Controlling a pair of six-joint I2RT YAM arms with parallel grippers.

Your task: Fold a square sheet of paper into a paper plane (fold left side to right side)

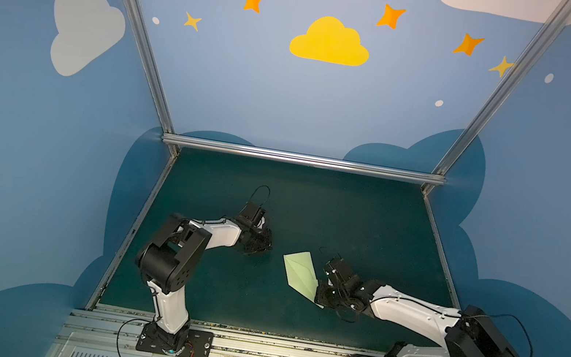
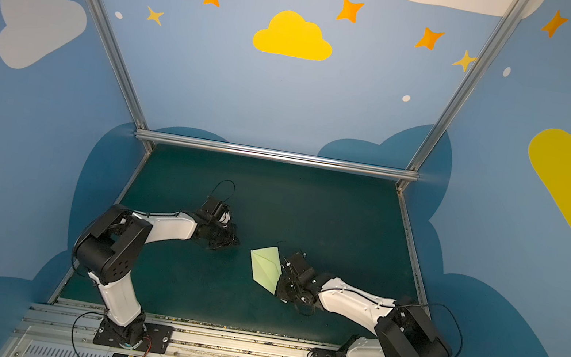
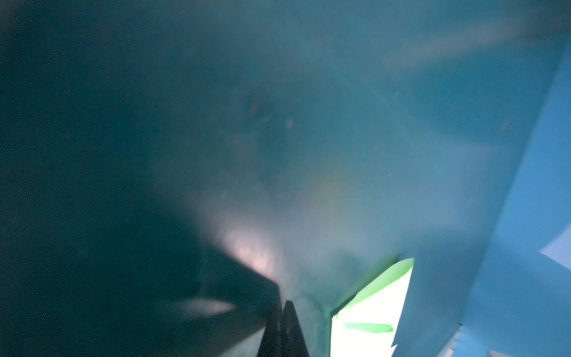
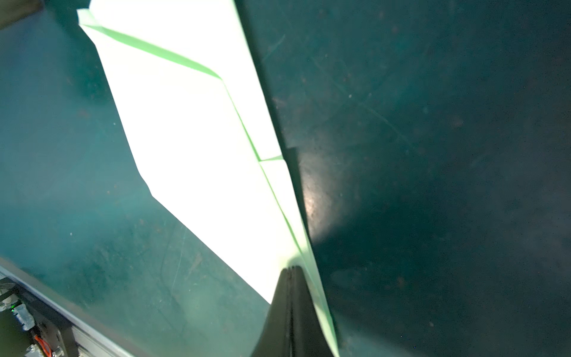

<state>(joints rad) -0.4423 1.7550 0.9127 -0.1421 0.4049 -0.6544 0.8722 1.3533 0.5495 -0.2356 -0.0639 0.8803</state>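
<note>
Lying flat on the dark green mat [image 1: 347, 215], the paper plane [image 1: 300, 272] is sitting a little right of centre in both top views [image 2: 266, 266], its pale green sheet showing a long crease and folded flaps; its narrow end is pointing toward the near edge of the mat and its broad end is facing away. The right gripper [image 1: 315, 300] is reaching in from the right and is meeting the paper's near right edge; in the right wrist view its fingers are pressing tightly together with no gap, and the right gripper's tip [image 4: 290, 270] is resting on top of the paper plane [image 4: 191, 139] near its narrow end, beside the long crease; nothing is showing between the fingers. The left gripper [image 1: 262, 247] is hanging low over bare mat to the left, well apart from the paper; in the left wrist view its fingers are also closing fully against each other [image 3: 283, 304] and gripping nothing, while a bright corner of the plane [image 3: 370, 312] is showing off to one side.
</note>
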